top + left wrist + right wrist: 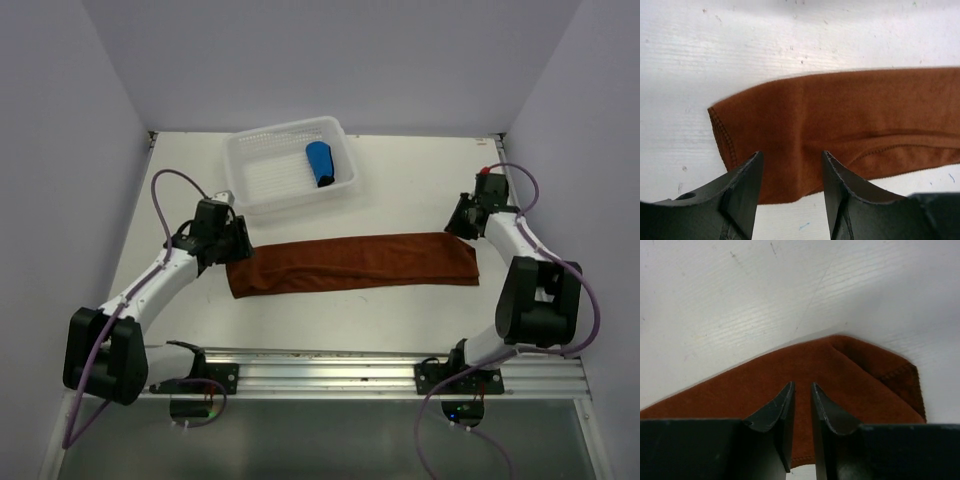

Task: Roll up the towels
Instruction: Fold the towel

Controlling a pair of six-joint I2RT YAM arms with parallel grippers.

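A rust-brown towel (350, 262) lies folded into a long strip across the middle of the table. My left gripper (232, 243) is at its left end. In the left wrist view the gripper (790, 155) is open, its fingers over the towel's (850, 115) stitched end with nothing between them. My right gripper (462, 222) is at the towel's right end. In the right wrist view its jaws (802, 385) stand a narrow gap apart over the towel's corner (840, 370), with the cloth showing flat through the gap. A rolled blue towel (320, 163) lies in the basket.
The white mesh basket (262, 175) stands at the back of the table, just behind the brown towel's left half. Pale walls close in the left, right and back sides. A metal rail (350, 365) runs along the near edge between the arm bases.
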